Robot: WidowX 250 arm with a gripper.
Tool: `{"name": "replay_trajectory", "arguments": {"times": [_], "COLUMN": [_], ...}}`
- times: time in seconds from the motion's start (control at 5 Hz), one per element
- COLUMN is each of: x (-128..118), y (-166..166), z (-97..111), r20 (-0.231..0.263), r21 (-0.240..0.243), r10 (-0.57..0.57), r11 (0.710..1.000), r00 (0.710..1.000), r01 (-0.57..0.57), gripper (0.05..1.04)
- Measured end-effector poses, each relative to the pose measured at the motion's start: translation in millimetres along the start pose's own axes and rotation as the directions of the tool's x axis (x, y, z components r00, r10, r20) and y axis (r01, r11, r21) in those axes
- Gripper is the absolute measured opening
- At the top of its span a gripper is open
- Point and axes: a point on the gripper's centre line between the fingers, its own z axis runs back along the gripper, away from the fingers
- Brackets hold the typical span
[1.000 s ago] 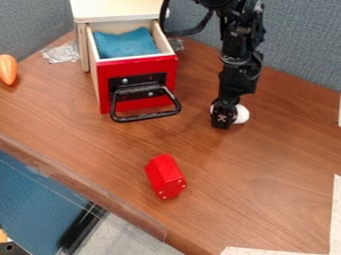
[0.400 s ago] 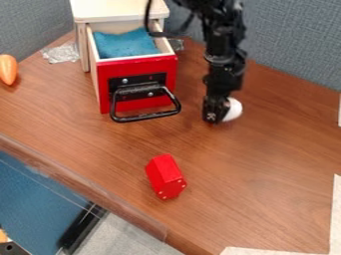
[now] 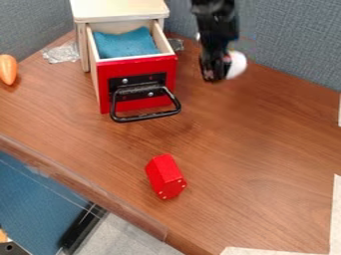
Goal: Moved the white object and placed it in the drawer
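From where I stand, furthest left, an orange rounded item (image 3: 8,68) lies on the brown wood-grain tabletop (image 3: 266,134), near its far left part. Next to the right, crumpled clear plastic (image 3: 61,53) rests just beside a small cabinet (image 3: 120,10) with a pale wooden top. The cabinet's drawer (image 3: 138,67) stands pulled out towards the near edge of the table; its front is red, its side walls pale wood. Inside the drawer lies a blue cloth (image 3: 126,43), spread between the walls. A black loop handle (image 3: 146,117) is fixed to the red front and juts out from it. Nearer to me, well apart from the drawer, a red block (image 3: 165,177) with a many-sided end lies on the table, small pale dots visible on that end. A further bit of clear plastic (image 3: 176,44) sits just beside the cabinet's right side. Right of the drawer, the black gripper (image 3: 214,72) hangs from the top of the view, raised over the rear of the table. Its jaws are closed on the white object (image 3: 237,64), which bulges out on the right, outside the drawer and off the tabletop. A grey fabric partition (image 3: 296,47) stands behind. At the near right corner, pale sheeting (image 3: 335,219) borders the table.
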Motion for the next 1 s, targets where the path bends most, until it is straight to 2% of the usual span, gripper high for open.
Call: {"name": "replay_trajectory", "arguments": {"times": [0.2, 0.4, 0.6, 0.8, 1.0], "x": [-13, -38, -63, -84, -99], "y": [10, 16, 26, 31, 36], "z": [21, 29, 43, 60, 78], "r20": [0.011, -0.049, -0.077, -0.085, -0.101], "r21": [0.047, 0.059, 0.071, 0.099, 0.148], "r10": [0.036, 0.097, 0.172, 0.225, 0.259], "r11": [0.998, 0.994, 0.983, 0.971, 0.959], "r00": [0.999, 0.994, 0.982, 0.971, 0.961], "r01": [-0.036, -0.094, -0.167, -0.216, -0.243], "gripper": [0.506, 0.506, 0.506, 0.506, 0.506]}}
